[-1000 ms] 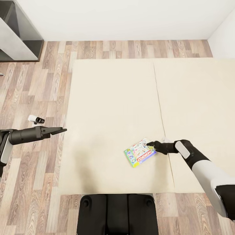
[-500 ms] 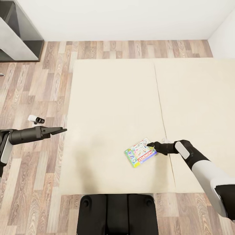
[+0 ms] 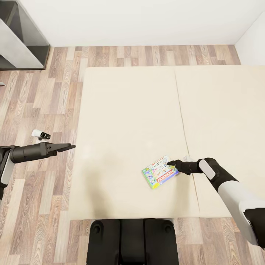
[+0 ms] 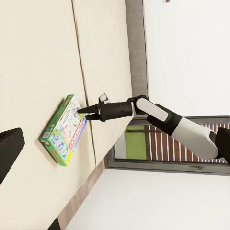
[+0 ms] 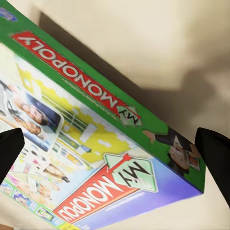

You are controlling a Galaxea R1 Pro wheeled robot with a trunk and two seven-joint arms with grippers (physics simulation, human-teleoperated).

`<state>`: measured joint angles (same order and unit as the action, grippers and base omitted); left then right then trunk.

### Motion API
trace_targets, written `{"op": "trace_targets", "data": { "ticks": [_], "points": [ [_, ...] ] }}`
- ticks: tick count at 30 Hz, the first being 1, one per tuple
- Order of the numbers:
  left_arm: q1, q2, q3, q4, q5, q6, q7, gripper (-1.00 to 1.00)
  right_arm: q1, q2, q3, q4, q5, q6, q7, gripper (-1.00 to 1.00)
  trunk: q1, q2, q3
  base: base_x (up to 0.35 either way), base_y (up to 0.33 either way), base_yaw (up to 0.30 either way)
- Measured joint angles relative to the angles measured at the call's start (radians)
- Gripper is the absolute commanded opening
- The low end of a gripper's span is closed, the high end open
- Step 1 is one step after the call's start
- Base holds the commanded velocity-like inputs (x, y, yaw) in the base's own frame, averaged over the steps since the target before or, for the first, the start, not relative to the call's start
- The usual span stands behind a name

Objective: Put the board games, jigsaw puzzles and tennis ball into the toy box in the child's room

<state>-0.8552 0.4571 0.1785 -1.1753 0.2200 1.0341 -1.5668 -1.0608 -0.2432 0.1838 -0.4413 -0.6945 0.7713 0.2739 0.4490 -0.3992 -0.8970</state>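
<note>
A cream bed lies under and ahead of the right jaws, its surface split by a thin seam that runs away from just beside them. Wood-plank floor borders the bed on its near, far and left sides and lies beneath the left jaws. The small white-and-black object by the left jaws is the wrist camera mounted on the left arm. A grey cabinet stands against the white wall, well beyond the left jaws. In the left wrist view, a window with a green pane and slatted blinds shows past the bed's edge.
</note>
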Motion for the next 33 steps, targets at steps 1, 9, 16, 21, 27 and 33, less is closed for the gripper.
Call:
{"op": "trace_targets", "data": {
  "ticks": [1,9,16,21,27,33],
  "points": [
    [0.000,0.000,0.000,0.000,0.000,0.000,0.000,1.00,0.000,-0.001,0.000,0.000,0.000,0.000,0.000,1.00,0.000,0.000,0.000,0.000,0.021,0.000],
    [0.000,0.000,0.000,0.000,-0.001,0.000,0.000,1.00,0.000,-0.007,0.000,0.000,0.000,-0.002,0.001,1.00,0.000,0.000,0.000,0.000,0.045,0.000],
    [0.000,0.000,0.000,0.000,-0.001,0.000,0.000,1.00,0.000,-0.013,0.000,0.000,-0.001,-0.003,0.001,1.00,0.000,0.000,0.000,0.000,0.041,0.000],
    [0.000,0.001,0.000,0.000,-0.001,0.000,0.000,1.00,0.000,-0.020,0.000,0.000,0.001,-0.002,0.000,1.00,0.000,0.000,0.000,0.000,0.060,0.000],
    [0.000,0.001,0.001,0.000,-0.002,0.000,0.000,1.00,0.000,-0.026,0.002,0.000,0.001,-0.003,0.000,1.00,0.000,0.000,0.000,0.000,0.072,0.000],
    [0.000,0.000,0.001,0.000,-0.001,0.000,0.000,1.00,0.000,-0.034,0.001,0.000,0.003,-0.002,-0.001,1.00,0.000,0.000,0.000,0.000,0.050,0.000]
  ]
}}
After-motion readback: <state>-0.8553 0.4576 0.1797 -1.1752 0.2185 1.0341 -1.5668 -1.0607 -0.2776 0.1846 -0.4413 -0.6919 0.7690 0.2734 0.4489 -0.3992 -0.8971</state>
